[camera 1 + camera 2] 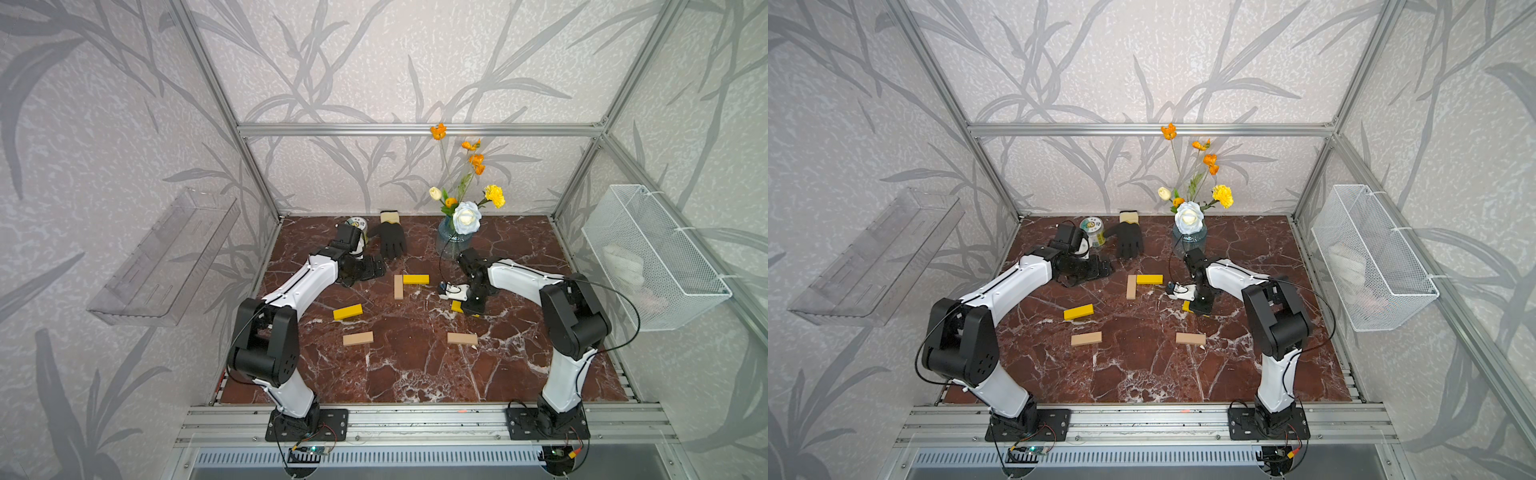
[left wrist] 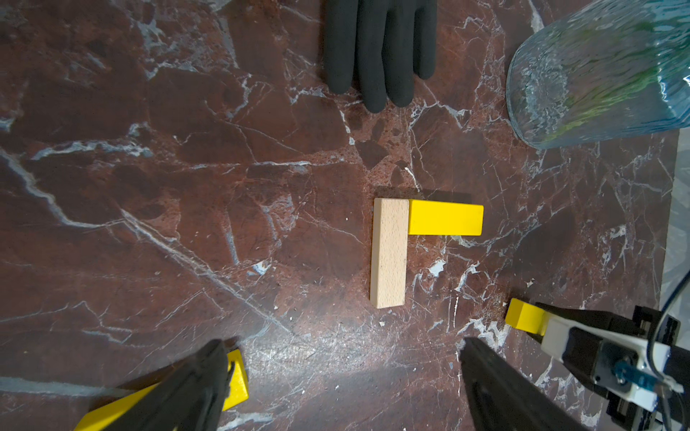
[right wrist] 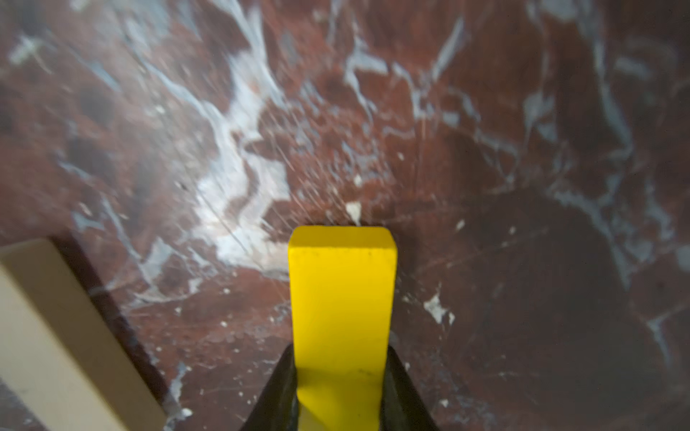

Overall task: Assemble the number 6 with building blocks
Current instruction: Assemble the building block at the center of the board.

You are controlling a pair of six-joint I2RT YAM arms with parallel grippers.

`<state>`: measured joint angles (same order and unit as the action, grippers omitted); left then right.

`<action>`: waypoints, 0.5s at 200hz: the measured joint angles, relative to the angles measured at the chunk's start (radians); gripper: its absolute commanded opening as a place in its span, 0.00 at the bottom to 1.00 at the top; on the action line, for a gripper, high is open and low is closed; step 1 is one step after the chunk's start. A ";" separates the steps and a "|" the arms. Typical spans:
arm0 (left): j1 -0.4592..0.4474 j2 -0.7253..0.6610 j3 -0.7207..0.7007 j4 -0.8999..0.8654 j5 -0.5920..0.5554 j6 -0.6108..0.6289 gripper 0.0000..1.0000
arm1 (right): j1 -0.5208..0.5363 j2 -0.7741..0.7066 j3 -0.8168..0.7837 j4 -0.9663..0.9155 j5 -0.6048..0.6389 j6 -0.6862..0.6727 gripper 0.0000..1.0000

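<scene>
Six blocks: three yellow and three tan, all in view for you on or just over the marble table [image 1: 415,374].
Started 6: the tan bar [image 1: 398,286] lies near-to-far around the table's middle. The yellow bar [image 1: 416,279] touches its far end and runs right, so you have one corner.
Held block: the gripped yellow block [image 3: 341,298] sits just right of that corner and a little nearer, apart from it. You cannot tell whether it rests on the marble.
Right gripper [image 3: 340,373]: your jaws are pressed narrow against both long sides of the gripped yellow block.
Left gripper [image 2: 343,343]: your fingers are spread wide and hold nothing, just left of the corner.
Loose blocks: the loose yellow block [image 1: 348,311] lies left of the corner and nearer. The left tan block [image 1: 358,338] is nearer again, and the right tan block [image 1: 462,339] lies near the right arm.
Far edge: you have a tin [image 1: 358,226], a black glove [image 1: 390,241] and a glass vase [image 1: 451,243] with flowers.
</scene>
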<state>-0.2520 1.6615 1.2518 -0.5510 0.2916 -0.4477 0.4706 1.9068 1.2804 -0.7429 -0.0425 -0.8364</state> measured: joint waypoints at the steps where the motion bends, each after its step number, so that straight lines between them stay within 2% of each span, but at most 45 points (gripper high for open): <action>1: 0.000 0.000 0.000 0.000 0.000 0.000 0.98 | 0.002 0.002 0.003 0.000 0.000 -0.001 0.03; 56: 0.004 0.000 -0.025 0.006 0.002 0.000 0.97 | 0.119 0.150 0.276 -0.024 0.000 -0.048 0.03; 100: 0.006 0.000 -0.050 0.007 0.000 0.002 0.97 | 0.167 0.256 0.396 -0.067 0.001 -0.077 0.03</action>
<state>-0.2462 1.6615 1.2018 -0.5442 0.2920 -0.4461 0.6376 2.1632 1.6764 -0.8097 -0.0414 -0.9138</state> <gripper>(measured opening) 0.975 0.315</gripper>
